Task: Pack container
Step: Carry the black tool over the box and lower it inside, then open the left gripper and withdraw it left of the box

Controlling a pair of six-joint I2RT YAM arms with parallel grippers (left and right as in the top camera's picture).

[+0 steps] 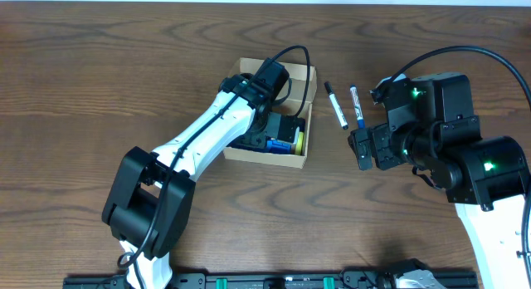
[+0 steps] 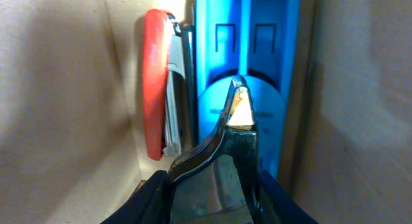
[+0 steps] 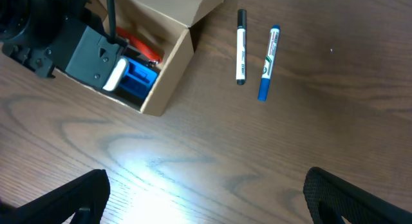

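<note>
Tabletop (image 1: 99, 65): one, dark wood, fills the overhead frame.

Arms: two. The left arm (image 1: 207, 131) runs from the lower left up to frame centre and dips into the box. The right arm (image 1: 465, 156) sits at the right edge.

Container (image 1: 259, 155): one brown cardboard box at upper centre of the overhead frame, flap open on its far side. In the right wrist view it is in the upper left corner.

Left gripper (image 2: 236, 89): inside the container, fingertips partly open with nothing seen between them, so it is empty. It hangs just over the blue item.

Right gripper (image 3: 203, 185): released, with the fingers wide apart at the lower corners of the right wrist view, over bare tabletop and well apart from the container.

Inside the container, at least three things are clearly countable:
- one blue item (image 2: 257, 50), flat and moulded plastic
- one red item (image 2: 156, 89), with a metal strip, just left of the blue one
- one yellow item, beside the blue one

Markers: two, on the tabletop right of the container, side by side and not touching.
- black-capped marker (image 1: 335, 105), nearer the box
- blue marker (image 1: 358, 106), right of it
</note>
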